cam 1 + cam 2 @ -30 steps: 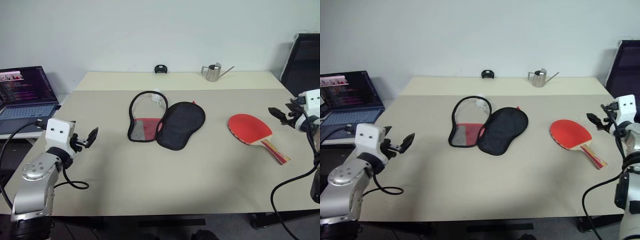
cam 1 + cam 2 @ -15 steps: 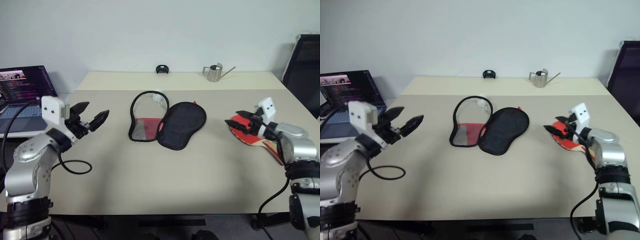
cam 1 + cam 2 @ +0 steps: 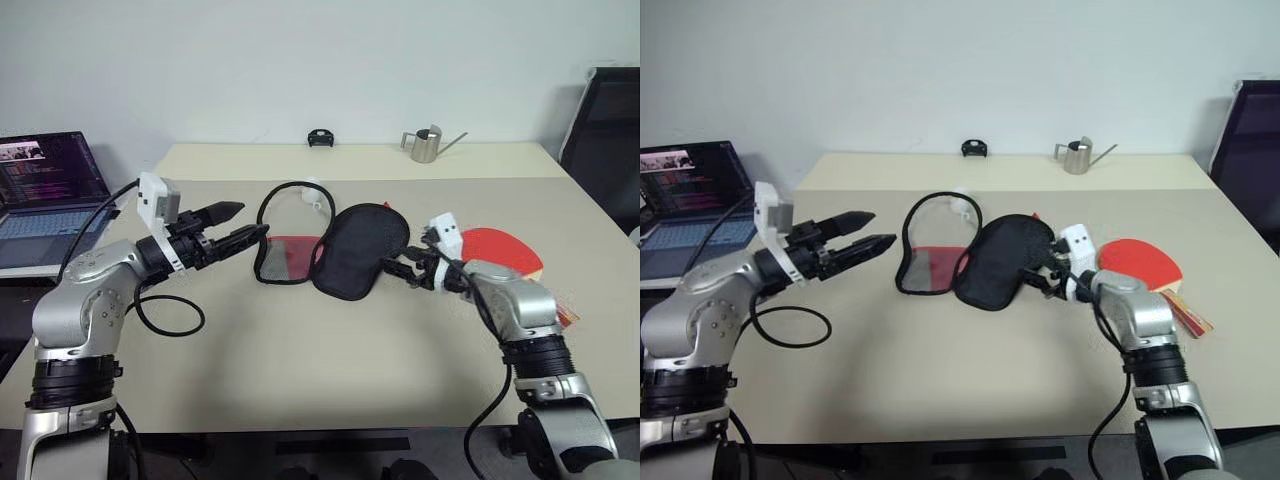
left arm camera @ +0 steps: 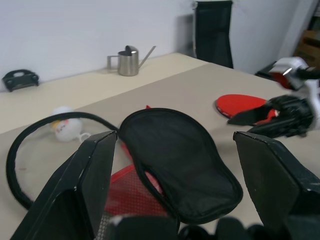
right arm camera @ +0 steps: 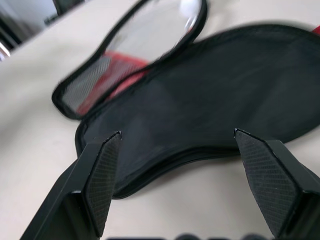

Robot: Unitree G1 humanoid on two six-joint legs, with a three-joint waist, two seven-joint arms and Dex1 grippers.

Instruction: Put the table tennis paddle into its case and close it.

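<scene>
The case [image 3: 360, 248] lies unzipped at mid-table, its black face spread to the right and its red and mesh face [image 3: 285, 258] under a raised zipper loop [image 3: 290, 200]. To the right lies the table tennis paddle [image 3: 505, 250], its red blade partly behind my right arm. My left gripper [image 3: 245, 222] is open and points level at the case's left edge, a little short of it. My right gripper [image 3: 403, 268] is also open, just off the right rim of the black face [image 5: 200, 100], which lies ahead of its fingers [image 5: 105, 170]. Neither gripper holds anything.
A small white ball [image 4: 65, 129] rests inside the zipper loop. A laptop [image 3: 45, 190] stands off the table's left side. A metal watering can [image 3: 428, 145] and a small black object [image 3: 321, 138] sit at the back edge. A black chair [image 3: 605, 130] is at the far right.
Both arms swung inward. The right gripper crossed from over the paddle to the case's black face. The left gripper rose and moved right toward the case. Both stayed open.
</scene>
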